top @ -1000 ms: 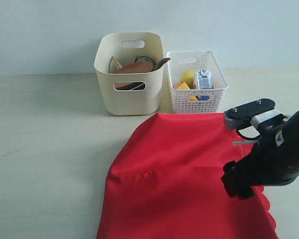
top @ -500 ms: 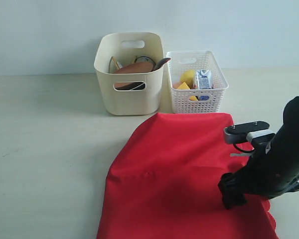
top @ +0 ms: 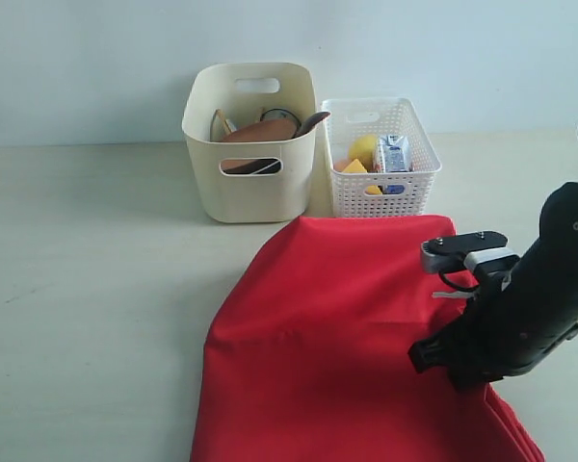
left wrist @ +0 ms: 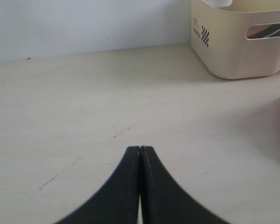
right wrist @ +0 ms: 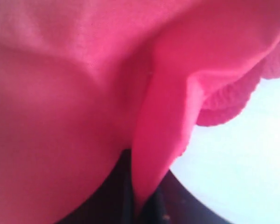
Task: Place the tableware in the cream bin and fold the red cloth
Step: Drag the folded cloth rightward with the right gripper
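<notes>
Left gripper (left wrist: 140, 152): the two dark fingers are pressed flat together with nothing between them. It hangs over bare table, well clear of the bins and the cloth.
Table (top: 87, 289): pale wood-coloured top with a few small dark marks on the left side, seen from the left wrist.
Cream bin (top: 250, 188): stands upright at the back, left of centre, just beside the white basket.
Tableware: it sits inside the cream bin. A brown wooden plate (top: 261, 132) leans inside, and its edge shows through the front handle cut-out. A brown wooden spoon (top: 313, 120) pokes up at the right rim. The other pieces behind are too crowded to tell apart.
White basket (top: 380, 188): lower, perforated, and right of the cream bin. It holds a lemon (top: 363, 147), a yellow wedge of cheese (top: 354, 166) and a blue milk carton (top: 394, 154).
Red cloth (top: 328, 337): spread on the table in front of both bins, from just before the white basket down to the near edge of sight. Its left side lies in soft creases, and its right side is gathered up at the right arm.
Scalloped edge (right wrist: 233, 105): shows from the right wrist, curled beside the raised fold.
Right gripper (right wrist: 141, 205): low on the right side of the cloth, fingers closed on a raised fold of the red fabric that runs down between them.
Right arm (top: 535, 298): dark and bent low over the cloth's right border.
</notes>
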Action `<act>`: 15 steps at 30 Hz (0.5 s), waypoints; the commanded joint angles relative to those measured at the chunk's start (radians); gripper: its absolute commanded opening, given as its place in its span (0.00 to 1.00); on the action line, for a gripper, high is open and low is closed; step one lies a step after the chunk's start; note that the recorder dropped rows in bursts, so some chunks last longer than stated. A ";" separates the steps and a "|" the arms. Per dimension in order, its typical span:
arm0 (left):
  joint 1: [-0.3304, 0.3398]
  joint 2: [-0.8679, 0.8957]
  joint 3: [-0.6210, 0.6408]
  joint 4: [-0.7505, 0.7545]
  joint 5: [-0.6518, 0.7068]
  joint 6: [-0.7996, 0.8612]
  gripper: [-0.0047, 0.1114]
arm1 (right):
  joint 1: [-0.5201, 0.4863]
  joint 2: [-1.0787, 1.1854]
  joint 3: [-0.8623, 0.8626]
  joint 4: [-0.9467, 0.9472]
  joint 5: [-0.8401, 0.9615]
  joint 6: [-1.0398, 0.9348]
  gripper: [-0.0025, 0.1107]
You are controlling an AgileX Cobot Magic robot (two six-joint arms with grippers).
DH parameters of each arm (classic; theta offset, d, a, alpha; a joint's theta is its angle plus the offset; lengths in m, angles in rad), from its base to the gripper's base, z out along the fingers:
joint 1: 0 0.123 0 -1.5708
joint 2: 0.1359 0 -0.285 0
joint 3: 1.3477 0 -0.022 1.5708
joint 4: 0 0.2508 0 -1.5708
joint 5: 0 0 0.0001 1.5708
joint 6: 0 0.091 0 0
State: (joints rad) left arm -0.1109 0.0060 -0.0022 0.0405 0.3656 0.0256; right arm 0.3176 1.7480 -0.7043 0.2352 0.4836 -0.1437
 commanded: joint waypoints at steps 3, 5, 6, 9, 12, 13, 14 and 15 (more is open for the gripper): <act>0.004 -0.006 0.002 -0.002 -0.006 -0.001 0.04 | -0.033 0.018 0.008 -0.299 0.076 0.244 0.02; 0.004 -0.006 0.002 -0.002 -0.006 -0.001 0.04 | -0.066 0.018 0.008 -0.332 0.107 0.283 0.02; 0.004 -0.006 0.002 -0.002 -0.006 -0.001 0.04 | -0.080 0.018 0.008 -0.335 0.119 0.281 0.02; 0.004 -0.006 0.002 -0.002 -0.006 -0.001 0.04 | -0.138 0.018 0.008 -0.345 0.137 0.281 0.02; 0.004 -0.006 0.002 -0.002 -0.006 -0.001 0.04 | -0.193 0.018 0.008 -0.345 0.169 0.281 0.02; 0.004 -0.006 0.002 -0.002 -0.006 -0.001 0.04 | -0.212 0.018 0.008 -0.348 0.182 0.281 0.02; 0.004 -0.006 0.002 -0.002 -0.006 -0.001 0.04 | -0.232 0.018 0.008 -0.353 0.191 0.281 0.02; 0.004 -0.006 0.002 -0.002 -0.006 -0.001 0.04 | -0.247 0.018 0.008 -0.357 0.202 0.281 0.02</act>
State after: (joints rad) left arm -0.1109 0.0060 -0.0022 0.0405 0.3656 0.0256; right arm 0.1230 1.7439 -0.7131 -0.0666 0.6137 0.1310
